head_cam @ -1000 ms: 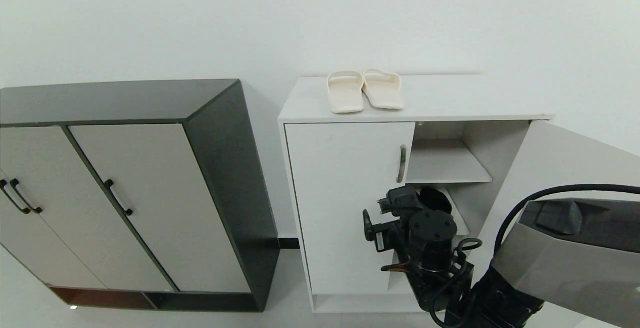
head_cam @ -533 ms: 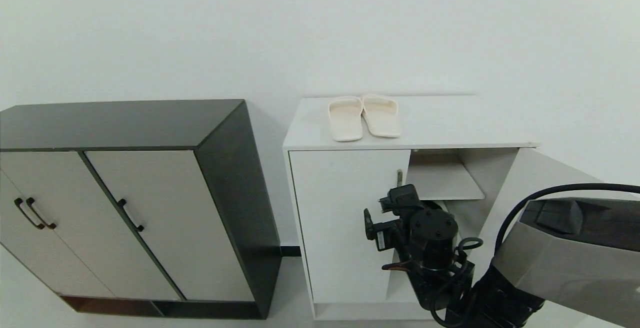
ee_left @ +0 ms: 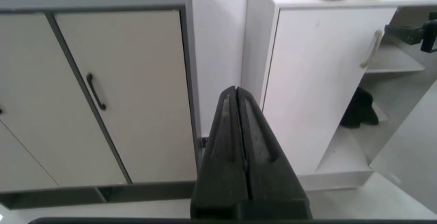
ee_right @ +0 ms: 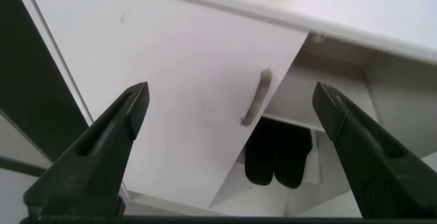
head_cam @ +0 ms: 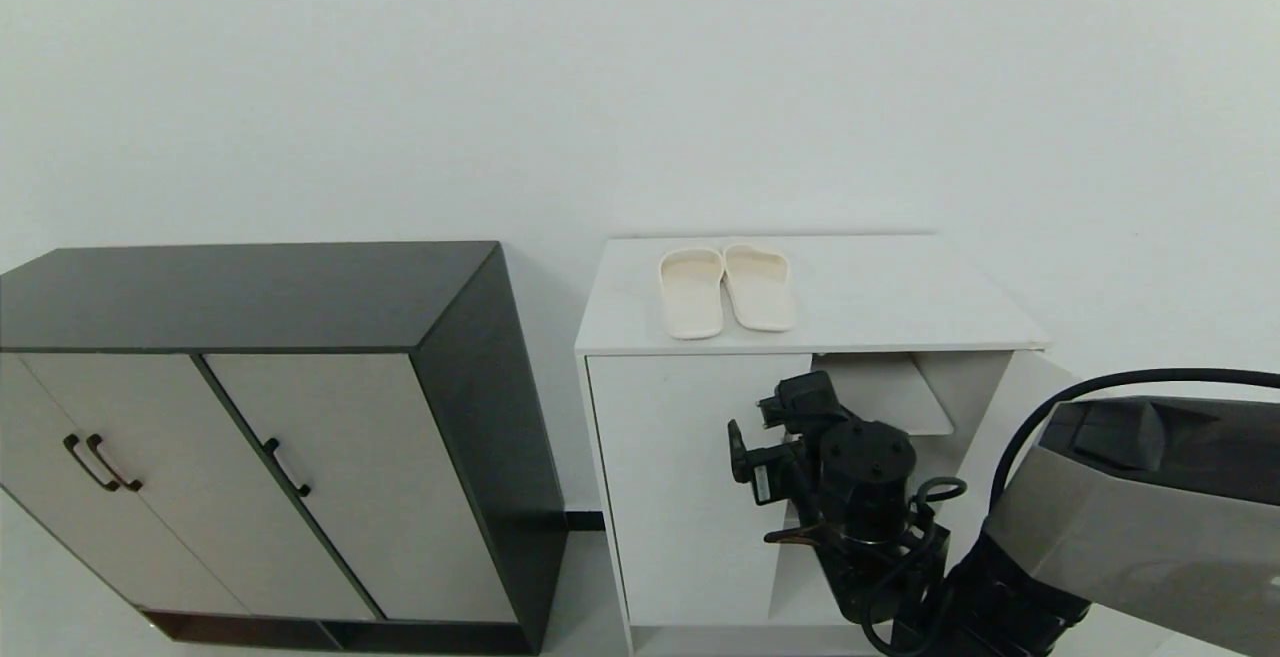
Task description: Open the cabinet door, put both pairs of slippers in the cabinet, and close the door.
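**Cream slippers** (head_cam: 727,289): one pair, side by side, soles down, on the top panel of the white cabinet (head_cam: 880,287). They lie toward its left half, reaching almost to the front edge.

**Black slippers** (ee_right: 276,154): second pair, side by side inside the same cabinet, in a lower compartment beneath the upper shelf (head_cam: 885,392).

**Doors:** the right door (head_cam: 1000,417) is swung open to the robot's right. The left door (head_cam: 680,477) is shut and covers that half of the interior; its pale bar handle (ee_right: 256,98) runs upright along the inner edge.

**Right gripper** (ee_right: 231,98): fingers spread wide apart and holding nothing, level with the handle and in front of the cabinet's front face. In the head view its arm blocks the sight of the lower compartments.

**Left gripper** (ee_left: 237,91): fingers pressed together with nothing between them, well back from both cabinets.

**Surroundings:** a dark cabinet (head_cam: 250,297) with three pale shut doors and black handles (head_cam: 285,467) stands just left of the white one. Behind them is a plain white wall (head_cam: 640,87), below them a pale floor (ee_left: 341,200).
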`<state>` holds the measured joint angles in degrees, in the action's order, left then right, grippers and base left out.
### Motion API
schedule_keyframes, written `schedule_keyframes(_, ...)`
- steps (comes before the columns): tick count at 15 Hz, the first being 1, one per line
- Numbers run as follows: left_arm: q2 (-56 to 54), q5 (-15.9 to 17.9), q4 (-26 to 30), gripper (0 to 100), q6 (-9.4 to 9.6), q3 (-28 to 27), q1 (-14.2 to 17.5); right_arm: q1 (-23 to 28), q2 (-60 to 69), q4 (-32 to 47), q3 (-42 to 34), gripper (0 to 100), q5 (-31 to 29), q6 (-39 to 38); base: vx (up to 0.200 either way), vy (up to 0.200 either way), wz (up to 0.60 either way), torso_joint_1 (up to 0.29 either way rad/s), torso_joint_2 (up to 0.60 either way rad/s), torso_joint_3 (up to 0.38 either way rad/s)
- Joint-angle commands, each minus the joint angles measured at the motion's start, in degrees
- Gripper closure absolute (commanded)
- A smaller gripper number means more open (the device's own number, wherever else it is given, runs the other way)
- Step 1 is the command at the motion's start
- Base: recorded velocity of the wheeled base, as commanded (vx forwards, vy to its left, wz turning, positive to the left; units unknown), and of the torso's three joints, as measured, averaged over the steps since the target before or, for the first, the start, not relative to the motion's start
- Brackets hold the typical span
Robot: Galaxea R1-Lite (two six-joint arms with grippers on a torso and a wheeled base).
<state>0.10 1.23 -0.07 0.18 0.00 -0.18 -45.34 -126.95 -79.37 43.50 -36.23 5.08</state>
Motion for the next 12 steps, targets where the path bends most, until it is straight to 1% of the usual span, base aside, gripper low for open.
schedule_keyframes(1, -0.01, 0.0, -0.01, 100, -0.01, 0.0, 0.01, -0.01, -0.14, 0.01, -0.25, 0, 0.11, 0.19, 0.0, 0.0, 0.0, 0.286, -0.62, -0.339)
schedule_keyframes(3, -0.01, 0.0, -0.01, 100, -0.01, 0.0, 0.01, -0.01, -0.05, -0.96, -0.52, 0, 0.46, 2.56, 0.0, 0.0, 0.0, 0.161, -0.38, -0.181)
schedule_keyframes(4, -0.01, 0.0, -0.01, 100, 0.08, 0.0, 0.01, -0.01, 0.3, -1.49, -0.25, 0, 0.46, 3.97, 0.0, 0.0, 0.0, 0.041, -0.07, -0.046)
schedule_keyframes(5, -0.01, 0.0, -0.01, 100, 0.17, 0.0, 0.01, -0.1, 1.27, 0.36, 1.86, 0, 0.46, 3.88, 0.0, 0.0, 0.0, 0.0, 0.0, 0.0)
schedule_keyframes(6, -0.01, 0.0, -0.01, 100, -0.01, 0.0, 0.01, -0.1, 2.24, 5.81, 5.72, 0, 0.37, 2.91, 0.0, 0.0, 0.0, 0.0, 0.0, 0.0)
schedule_keyframes(7, -0.01, 0.0, -0.01, 100, 0.08, 0.0, 0.01, -0.37, 4.96, 14.16, 9.41, 0, 0.37, 0.28, 0.0, 0.0, 0.0, 0.0, 0.0, 0.0)
schedule_keyframes(8, -0.01, 0.0, -0.01, 100, 0.08, 0.0, 0.01, -0.81, 6.1, 18.55, 11.17, 0, 0.46, -1.13, 0.0, 0.0, 0.0, 0.0, 0.0, 0.0)
schedule_keyframes(9, -0.01, 0.0, -0.01, 100, 0.08, 0.0, 0.01, -2.21, 9.44, 32.62, 17.68, 0, 0.37, -7.81, 0.0, 0.0, 0.0, 0.0, 0.0, 0.0)
schedule_keyframes(10, -0.01, 0.0, -0.01, 100, 0.08, 0.0, 0.01, -3.0, 10.85, 42.81, 23.56, 0, -0.24, -13.08, 0.0, 0.0, 0.0, 0.0, 0.0, 0.0)
schedule_keyframes(11, -0.01, 0.0, -0.01, 100, 0.08, 0.0, 0.01, -3.09, 11.03, 49.58, 28.13, 0, -0.86, -16.86, 0.0, 0.0, 0.0, 0.0, 0.0, 0.0)
schedule_keyframes(12, -0.01, 0.0, -0.01, 100, 0.08, 0.0, 0.01, -3.0, 10.76, 53.8, 31.12, 0, -3.06, -19.23, 0.0, 0.0, 0.0, 0.0, 0.0, 0.0)
